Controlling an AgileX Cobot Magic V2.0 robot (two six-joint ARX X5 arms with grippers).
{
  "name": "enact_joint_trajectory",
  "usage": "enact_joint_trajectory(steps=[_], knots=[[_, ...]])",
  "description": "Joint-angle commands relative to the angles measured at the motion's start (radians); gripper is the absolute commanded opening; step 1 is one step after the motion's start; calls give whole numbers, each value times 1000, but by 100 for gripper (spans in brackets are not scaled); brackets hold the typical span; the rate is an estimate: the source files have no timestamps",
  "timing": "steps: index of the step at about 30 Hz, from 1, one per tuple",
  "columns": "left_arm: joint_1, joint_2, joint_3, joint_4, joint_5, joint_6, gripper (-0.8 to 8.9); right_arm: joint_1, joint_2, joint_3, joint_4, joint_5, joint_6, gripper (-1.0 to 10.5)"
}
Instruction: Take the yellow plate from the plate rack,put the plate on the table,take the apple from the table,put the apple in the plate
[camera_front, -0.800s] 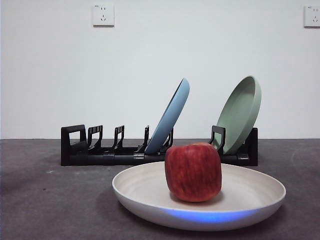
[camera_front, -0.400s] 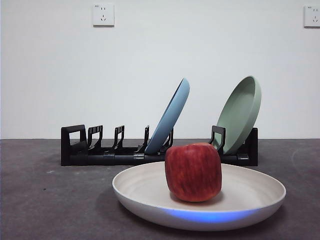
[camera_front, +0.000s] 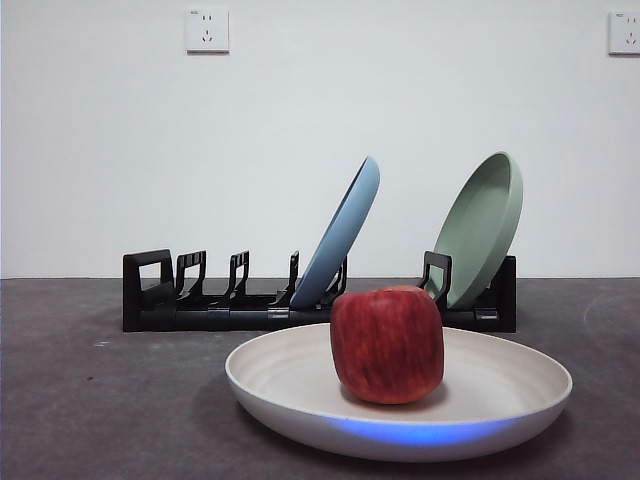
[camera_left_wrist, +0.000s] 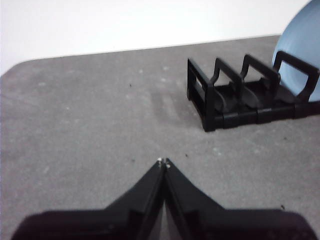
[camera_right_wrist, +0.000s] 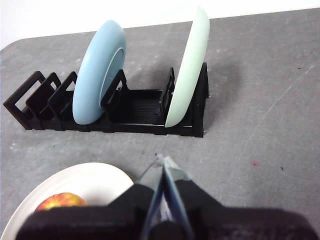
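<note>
The yellow plate lies flat on the worktop, near the front edge, on the camera side of the plate rack. The apple stands upright inside the yellow plate, slightly in front of its centre, touching the plate floor. A blue reflection shows on the front outer wall of the plate.

The plate rack runs parallel to the rear edge of the worktop, well behind the yellow plate. It holds 2 plates on edge. The light blue plate sits in a slot near the middle of the rack and leans toward the green one. The sage green plate sits at the end of the rack, tilted the same way, next to the raised end bracket. The slots at the other end of the rack hold nothing.

The left pincer hangs above bare worktop, apart from the empty end of the rack, with its jaws pressed together and nothing between them. The right pincer hangs to the right of the yellow plate, on the near side of the rack, jaws pressed together, holding nothing. Neither pincer touches any object.

2 wall sockets sit on the white wall behind the worktop.
</note>
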Motion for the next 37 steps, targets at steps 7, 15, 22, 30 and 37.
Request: enact_joint_trajectory(steps=[7, 15, 22, 30, 37], knots=[[2, -5, -16, 6, -4, -16, -1, 0, 1, -3, 2, 0, 9, 2], [2, -5, -16, 8, -4, -16, -1, 0, 2, -3, -6, 0, 9, 2], [2, -5, -16, 8, -4, -16, -1, 0, 2, -3, -10, 0, 9, 2], [3, -5, -16, 8, -4, -16, -1, -3, -8, -3, -13, 10, -11, 2], [2, -5, -16, 8, -4, -16, -1, -114, -139, -64, 35, 44, -72, 2]])
